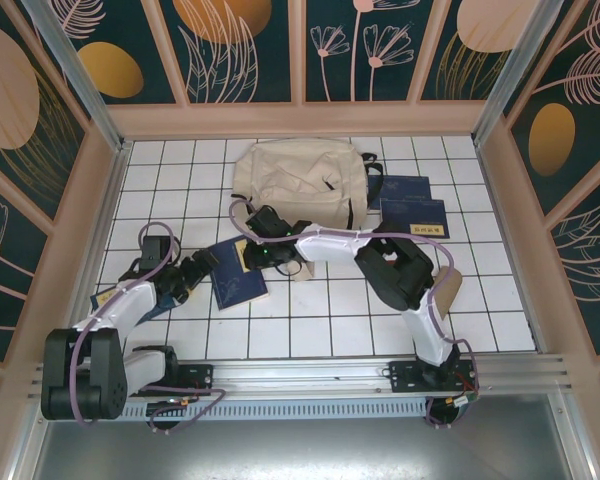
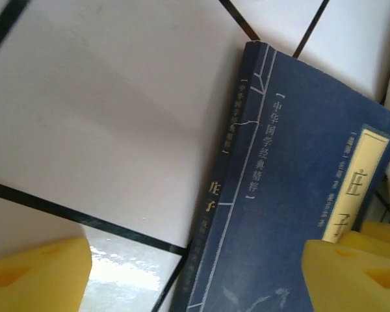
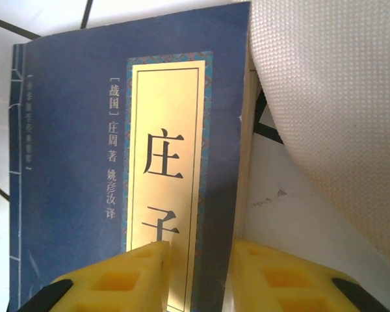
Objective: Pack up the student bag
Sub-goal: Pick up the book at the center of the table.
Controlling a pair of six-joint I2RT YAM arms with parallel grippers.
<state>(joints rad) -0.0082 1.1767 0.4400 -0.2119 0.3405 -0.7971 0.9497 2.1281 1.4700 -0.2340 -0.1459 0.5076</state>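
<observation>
The bag (image 1: 300,180) sits at the back of the table (image 1: 330,310), just beside a blue book (image 3: 71,162). The right claw (image 3: 198,263), a little apart, is over the book's edge. The left claw (image 2: 195,260), wide apart, is over its spine, with bare table alongside.

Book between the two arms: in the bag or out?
Out. The book lies flat and closed on the table, just in front of the student bag.
</observation>
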